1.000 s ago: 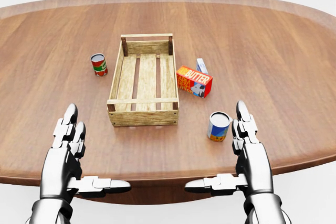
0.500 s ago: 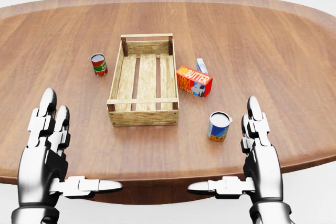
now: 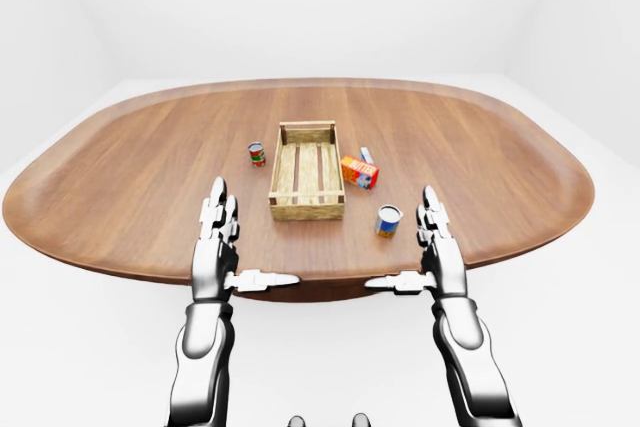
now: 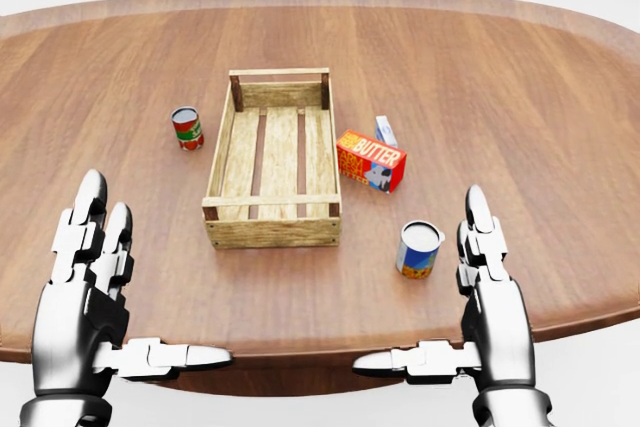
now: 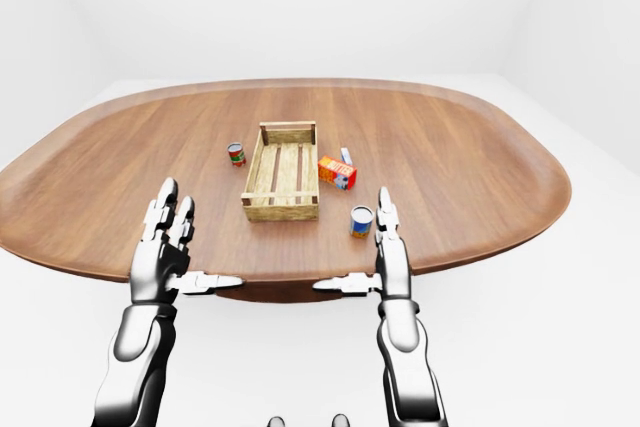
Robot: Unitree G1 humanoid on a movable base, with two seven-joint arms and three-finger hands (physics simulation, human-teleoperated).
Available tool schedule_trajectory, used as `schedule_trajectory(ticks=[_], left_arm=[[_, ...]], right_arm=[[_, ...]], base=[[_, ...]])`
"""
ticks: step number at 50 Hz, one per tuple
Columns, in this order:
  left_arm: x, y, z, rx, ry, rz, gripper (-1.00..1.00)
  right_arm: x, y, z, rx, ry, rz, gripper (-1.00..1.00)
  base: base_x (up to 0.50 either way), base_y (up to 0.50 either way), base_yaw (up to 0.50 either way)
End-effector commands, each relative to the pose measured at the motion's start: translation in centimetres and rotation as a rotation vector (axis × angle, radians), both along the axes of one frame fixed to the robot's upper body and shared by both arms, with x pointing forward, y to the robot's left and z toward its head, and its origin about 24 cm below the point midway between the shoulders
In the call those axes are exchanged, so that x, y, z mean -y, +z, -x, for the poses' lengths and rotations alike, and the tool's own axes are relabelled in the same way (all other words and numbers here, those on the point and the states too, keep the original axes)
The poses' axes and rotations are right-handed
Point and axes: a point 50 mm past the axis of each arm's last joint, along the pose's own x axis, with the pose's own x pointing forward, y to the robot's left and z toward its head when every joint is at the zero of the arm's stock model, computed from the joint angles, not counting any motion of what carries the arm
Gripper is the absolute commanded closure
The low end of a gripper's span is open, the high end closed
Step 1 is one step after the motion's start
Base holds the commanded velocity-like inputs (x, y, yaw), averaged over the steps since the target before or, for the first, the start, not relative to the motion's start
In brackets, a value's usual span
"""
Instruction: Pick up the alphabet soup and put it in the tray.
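The alphabet soup can [image 4: 418, 249], with a blue and orange label, stands upright on the wooden table [image 4: 520, 97], right of the tray's near right corner. The tray [image 4: 272, 231] is an empty slatted wooden crate in the middle of the head view. My right hand [image 4: 445, 302] is open, its fingers upright just right of the can and slightly below it, not touching it. My left hand [image 4: 125, 297] is open and empty at the lower left, well left of the tray.
A red and green can [image 4: 186, 128] stands left of the tray. A red butter box [image 4: 371, 160] and a small white and blue box [image 4: 386, 130] lie right of the tray, above the soup can. The table's near edge runs under both hands.
My left hand moved left and slightly up in the head view, my right hand slightly right. The whole picture then shifted a little downward, so the camera has moved; the objects have not.
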Motion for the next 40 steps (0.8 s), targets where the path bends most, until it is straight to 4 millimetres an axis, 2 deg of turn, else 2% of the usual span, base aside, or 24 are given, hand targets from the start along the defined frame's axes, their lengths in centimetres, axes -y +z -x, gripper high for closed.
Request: schedule_trajectory(ticks=[1,24,40], left_arm=[[0.06,0.06,-0.15,0.003,-0.005,0.004,-1.0],[0.07,0.76,0.37,0.028,-0.014,0.004,-1.0],[0.07,0.52,0.23,0.022,-0.012,0.005,-1.0]], right_arm=[[-0.21,0.44,0.18,0.034,0.028,0.014,-1.0],[-0.01,0.98,0.59,0.062,0.0,0.008,-1.0],[0.25,1.14,0.65,0.051,-0.017,0.002,-1.0]], base=[[0.5,0.0,0.0],[0.5,0.0,0.0],[0.01,0.0,0.0]])
